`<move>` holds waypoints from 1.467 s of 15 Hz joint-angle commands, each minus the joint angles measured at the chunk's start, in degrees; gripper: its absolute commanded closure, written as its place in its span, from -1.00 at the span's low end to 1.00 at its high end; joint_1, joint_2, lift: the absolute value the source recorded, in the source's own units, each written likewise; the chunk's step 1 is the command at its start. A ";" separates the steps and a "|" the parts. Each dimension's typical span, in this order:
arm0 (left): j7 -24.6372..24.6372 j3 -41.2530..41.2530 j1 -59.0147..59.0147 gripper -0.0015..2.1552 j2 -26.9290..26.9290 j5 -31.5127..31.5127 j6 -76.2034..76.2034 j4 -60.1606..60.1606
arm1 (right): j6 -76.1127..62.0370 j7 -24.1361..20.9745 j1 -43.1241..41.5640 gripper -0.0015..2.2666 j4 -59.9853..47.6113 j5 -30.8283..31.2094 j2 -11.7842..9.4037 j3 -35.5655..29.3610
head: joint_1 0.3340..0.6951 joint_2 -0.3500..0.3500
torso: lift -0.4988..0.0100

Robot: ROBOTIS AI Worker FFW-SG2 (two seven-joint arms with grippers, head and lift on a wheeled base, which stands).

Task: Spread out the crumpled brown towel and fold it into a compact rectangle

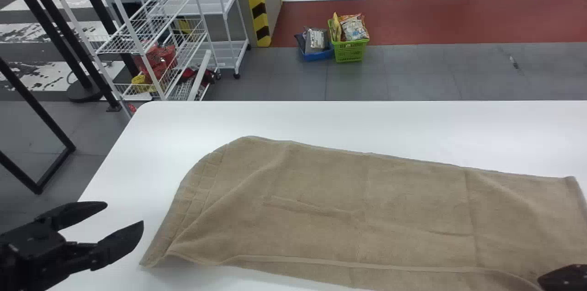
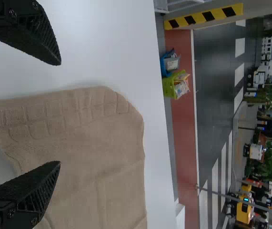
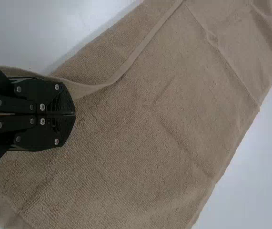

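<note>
One brown towel (image 1: 330, 208), mostly spread, seemingly folded once, compacting outstanding; left gripper (image 1: 125, 213), released; right gripper (image 3: 75, 114), apparently clenched on towel.

Beyond my left gripper (image 1: 124, 214) I see white wire shelves (image 1: 137, 42) and a yellow-and-black striped post (image 1: 257, 2); farther right of it, a green basket (image 1: 349, 51) of packets beside a blue basket (image 1: 317, 55).
</note>
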 commanded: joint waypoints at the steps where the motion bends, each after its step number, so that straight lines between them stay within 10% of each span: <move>1: 0.00 -0.02 -0.07 -0.93 -0.02 -0.06 0.00 -0.04 | -1.19 0.28 2.42 0.88 -2.42 -0.13 -0.58 -0.30 | 1.00 0.50 | 0.46; 22: -0.44 0.15 0.63 -0.93 -0.29 -0.06 -0.53 0.32 | -11.74 0.28 18.07 0.88 -8.75 1.98 -4.80 -10.24 | 1.00 0.34 | 0.46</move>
